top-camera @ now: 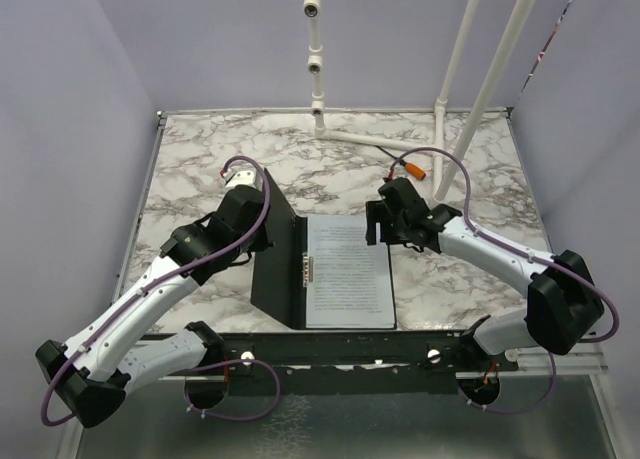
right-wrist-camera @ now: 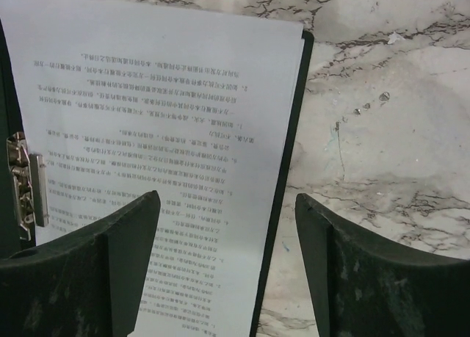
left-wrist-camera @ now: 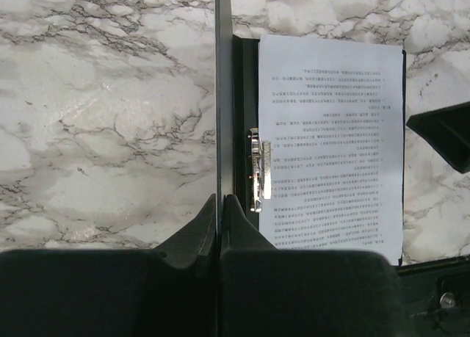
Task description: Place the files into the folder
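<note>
The folder (top-camera: 275, 254) lies open near the table's front. Its left cover stands nearly upright, black inside showing. My left gripper (top-camera: 266, 201) is shut on that cover's far edge; in the left wrist view the cover (left-wrist-camera: 218, 95) is seen edge-on between the fingers of the gripper (left-wrist-camera: 219, 205). The files (top-camera: 345, 269), white sheets with dense text, lie flat on the folder's right half beside the metal spine clip (left-wrist-camera: 257, 172). My right gripper (top-camera: 376, 225) is open above the sheets' far right corner; its wrist view shows the gripper (right-wrist-camera: 228, 227) straddling the files (right-wrist-camera: 161, 109) and the folder's black edge (right-wrist-camera: 290, 168).
A white pipe frame (top-camera: 400, 139) stands at the back of the marble table (top-camera: 200, 169), with an orange-tipped cable (top-camera: 415, 164) beside it. A black rail (top-camera: 350, 344) runs along the near edge. Purple walls close in both sides.
</note>
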You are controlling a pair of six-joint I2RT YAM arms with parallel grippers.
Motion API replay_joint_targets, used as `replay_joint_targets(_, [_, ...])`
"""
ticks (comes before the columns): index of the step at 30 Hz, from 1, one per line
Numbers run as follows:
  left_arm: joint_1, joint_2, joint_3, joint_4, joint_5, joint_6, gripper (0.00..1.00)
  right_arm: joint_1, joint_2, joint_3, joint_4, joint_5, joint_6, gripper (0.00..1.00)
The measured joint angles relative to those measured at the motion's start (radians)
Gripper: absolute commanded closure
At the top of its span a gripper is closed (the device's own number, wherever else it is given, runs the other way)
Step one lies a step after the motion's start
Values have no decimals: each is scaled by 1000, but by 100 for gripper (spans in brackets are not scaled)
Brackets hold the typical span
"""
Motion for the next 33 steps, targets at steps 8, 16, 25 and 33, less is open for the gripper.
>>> replay_joint_targets(8, [63, 77, 36, 45, -20, 11, 100, -94, -41, -96, 70, -121, 5, 16])
replay_joint_targets(16, [89, 116, 55, 74, -19, 31, 100, -162, -5, -146, 164, -247, 19, 15])
replay_joint_targets(25, [89, 126, 64, 73, -14, 50, 100, -185, 108, -150, 265, -347, 34, 15])
replay_joint_targets(33, [90, 141, 76, 72, -3, 58, 100, -189, 139, -169, 348, -392, 43, 15])
